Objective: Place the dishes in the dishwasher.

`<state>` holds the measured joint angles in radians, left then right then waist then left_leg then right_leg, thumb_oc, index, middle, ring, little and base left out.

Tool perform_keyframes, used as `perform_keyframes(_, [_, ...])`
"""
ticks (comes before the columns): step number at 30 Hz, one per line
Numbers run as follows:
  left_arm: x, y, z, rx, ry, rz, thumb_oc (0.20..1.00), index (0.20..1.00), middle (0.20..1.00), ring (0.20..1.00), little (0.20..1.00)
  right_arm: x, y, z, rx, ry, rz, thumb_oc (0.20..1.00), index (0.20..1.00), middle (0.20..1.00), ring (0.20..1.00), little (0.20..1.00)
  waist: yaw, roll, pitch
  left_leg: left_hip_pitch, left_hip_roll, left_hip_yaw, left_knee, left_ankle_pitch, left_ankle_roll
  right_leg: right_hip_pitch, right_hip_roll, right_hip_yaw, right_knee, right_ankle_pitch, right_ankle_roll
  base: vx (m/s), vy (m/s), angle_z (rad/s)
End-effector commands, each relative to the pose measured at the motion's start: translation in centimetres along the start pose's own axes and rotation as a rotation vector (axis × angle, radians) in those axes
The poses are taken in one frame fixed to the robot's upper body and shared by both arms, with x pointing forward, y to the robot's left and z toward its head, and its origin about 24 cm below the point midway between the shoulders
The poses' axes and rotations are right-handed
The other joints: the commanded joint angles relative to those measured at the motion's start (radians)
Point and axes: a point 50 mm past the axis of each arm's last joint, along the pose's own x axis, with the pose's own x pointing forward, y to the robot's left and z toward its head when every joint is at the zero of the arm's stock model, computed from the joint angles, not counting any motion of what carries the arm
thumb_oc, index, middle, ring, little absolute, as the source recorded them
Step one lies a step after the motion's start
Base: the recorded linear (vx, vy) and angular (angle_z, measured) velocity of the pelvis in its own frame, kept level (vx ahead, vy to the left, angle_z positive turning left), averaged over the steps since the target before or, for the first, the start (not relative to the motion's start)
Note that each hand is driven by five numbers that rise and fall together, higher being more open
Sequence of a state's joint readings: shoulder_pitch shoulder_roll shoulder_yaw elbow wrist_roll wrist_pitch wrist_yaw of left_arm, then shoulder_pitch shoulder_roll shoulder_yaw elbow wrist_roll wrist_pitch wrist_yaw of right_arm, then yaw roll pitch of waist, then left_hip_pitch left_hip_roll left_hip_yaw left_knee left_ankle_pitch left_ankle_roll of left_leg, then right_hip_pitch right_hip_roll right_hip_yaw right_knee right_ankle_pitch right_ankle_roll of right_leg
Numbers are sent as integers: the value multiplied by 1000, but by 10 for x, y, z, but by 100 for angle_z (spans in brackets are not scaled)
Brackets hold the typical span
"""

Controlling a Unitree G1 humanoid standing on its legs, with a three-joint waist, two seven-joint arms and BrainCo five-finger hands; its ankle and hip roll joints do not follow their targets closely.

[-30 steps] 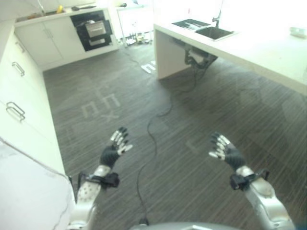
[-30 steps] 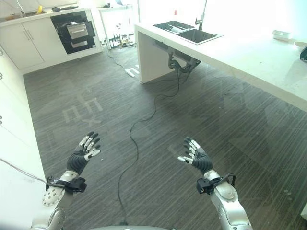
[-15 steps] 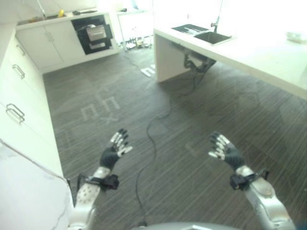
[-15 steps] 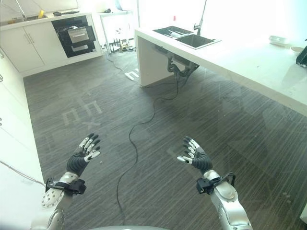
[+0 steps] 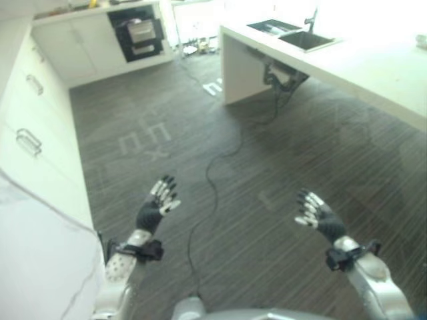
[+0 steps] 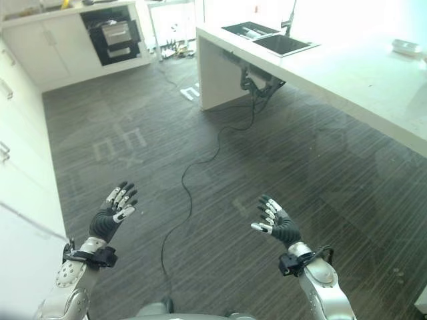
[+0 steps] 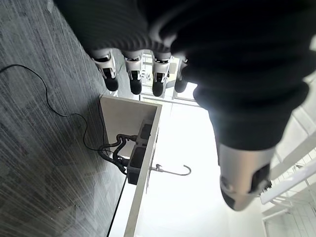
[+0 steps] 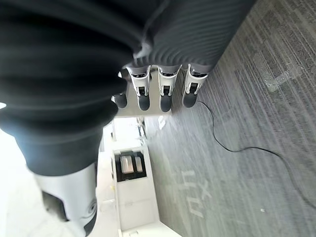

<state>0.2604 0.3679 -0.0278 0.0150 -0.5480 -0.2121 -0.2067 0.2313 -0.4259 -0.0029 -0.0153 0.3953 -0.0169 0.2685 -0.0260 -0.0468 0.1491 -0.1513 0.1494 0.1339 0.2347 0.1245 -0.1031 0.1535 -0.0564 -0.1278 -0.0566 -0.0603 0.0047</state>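
Observation:
Both hands hover over the dark striped floor, palms facing each other, holding nothing. My left hand (image 5: 155, 208) is open with straight fingers (image 7: 130, 79). My right hand (image 5: 319, 218) is open too, its fingers (image 8: 164, 93) spread. The dishwasher (image 5: 140, 32) is a dark opening with a pulled-out rack in the white cabinets at the far end of the room; it also appears past the right hand (image 8: 129, 165). Some dishes lie on the drainer (image 6: 244, 29) beside the sink (image 6: 283, 44), and a small dish (image 6: 405, 45) sits further along the counter.
A white counter (image 5: 373, 67) runs along the right side, with pipes below the sink. White cabinets with handles (image 5: 30, 140) line the left side, close to the left arm. Pale tape marks (image 5: 143, 137) lie on the floor ahead.
The whole picture has shifted, so the camera has moved; the far cabinets now sit higher in view. Both hands stay open and empty in about the same pose.

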Motion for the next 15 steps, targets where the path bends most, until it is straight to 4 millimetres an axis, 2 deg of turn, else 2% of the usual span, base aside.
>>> perform_keyframes(1, [4,8,38,15,-210,16,1000,1000,1000,1000,1000,6,3,38,-50,-179,70,1000,1000,1000,1000,1000,-11,22,40,110,39,73,-305,47,-25,67,3,44,-31,33,86,355,240,6])
perform_keyframes(3, [1,8,37,18,-209,18,1000,1000,1000,1000,1000,3,2,37,-57,-179,79,1000,1000,1000,1000,1000,6,27,44,48,49,49,-322,79,-37,100,4,48,-31,13,84,385,262,20])
perform_keyframes(4, [-3,8,35,15,-212,24,1000,1000,1000,1000,1000,3,2,37,-65,-181,84,1000,1000,1000,1000,1000,24,29,44,-7,49,33,-322,96,-44,140,7,50,-31,-18,79,405,286,24])
perform_keyframes(6, [-4,9,34,14,-216,31,1000,1000,1000,1000,1000,4,2,38,-68,-182,89,1000,1000,1000,1000,1000,29,29,40,-6,50,59,-322,83,-41,162,-2,45,-31,-34,82,367,290,-27])
perform_keyframes(8, [-4,12,36,16,-214,43,1000,1000,1000,1000,1000,2,3,39,-57,-184,92,1000,1000,1000,1000,1000,27,28,21,26,36,106,-322,67,-19,193,-28,39,-31,-42,105,422,360,-54])
perform_keyframes(10, [0,12,39,31,-215,27,1000,1000,1000,1000,1000,3,6,40,-32,-193,84,1000,1000,1000,1000,1000,39,17,2,46,1,109,-322,50,15,226,-56,36,-24,-42,130,394,329,-48])
perform_keyframes(11, [2,11,42,49,-215,0,1000,1000,1000,1000,1000,4,8,40,-20,-203,74,1000,1000,1000,1000,1000,49,6,-11,59,-25,105,-322,30,42,216,-81,18,21,-30,151,288,262,-41])
perform_keyframes(13, [6,9,45,69,-212,-29,1000,1000,1000,1000,1000,7,13,41,-8,-216,61,1000,1000,1000,1000,1000,55,-8,-23,80,-58,82,-322,11,66,157,-122,2,141,46,185,237,240,5])
perform_keyframes(14, [7,8,45,71,-210,-35,1000,1000,1000,1000,1000,8,14,41,-6,-218,57,1000,1000,1000,1000,1000,55,-10,-26,85,-64,76,-322,7,70,140,-130,2,166,61,189,303,314,49])
perform_keyframes(15, [10,6,45,77,-194,-51,1000,1000,1000,1000,1000,9,16,40,14,-223,47,1000,1000,1000,1000,1000,62,-11,-39,102,-92,53,-322,-11,89,95,-151,-7,293,105,190,365,360,51])
